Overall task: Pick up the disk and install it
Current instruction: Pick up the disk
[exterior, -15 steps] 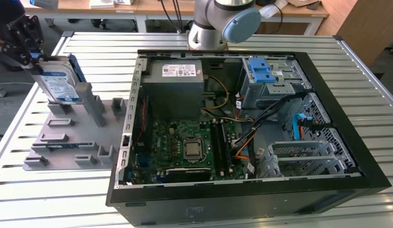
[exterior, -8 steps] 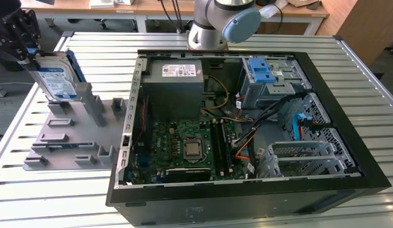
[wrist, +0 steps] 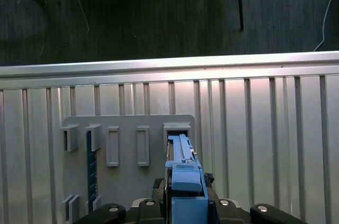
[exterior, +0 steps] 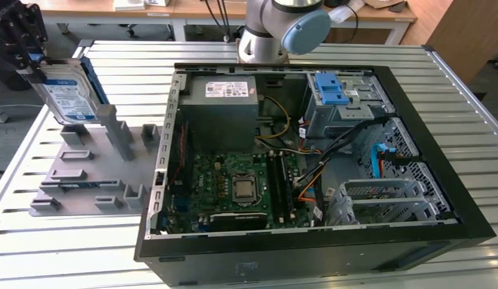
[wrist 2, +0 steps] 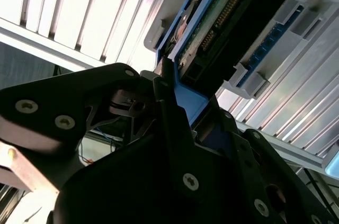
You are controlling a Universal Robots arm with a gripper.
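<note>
One stiff, likely dense disk point(exterior: 68, 99) hangs on edge over the grey plate point(exterior: 88, 174) in the exterior view, clenched by the hand point(exterior: 34, 65). Second wrist view: fingers point(wrist 2: 170, 118) pinch its blue rail point(wrist 2: 186, 96), sparing the fragile circuit board point(wrist 2: 212, 17). First wrist view: rail above the plate's slots point(wrist: 113, 147).

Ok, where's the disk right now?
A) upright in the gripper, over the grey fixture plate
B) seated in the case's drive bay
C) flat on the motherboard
A: in the exterior view the gripper holds the disk upright over the grey fixture plate, outside the computer case.
</note>
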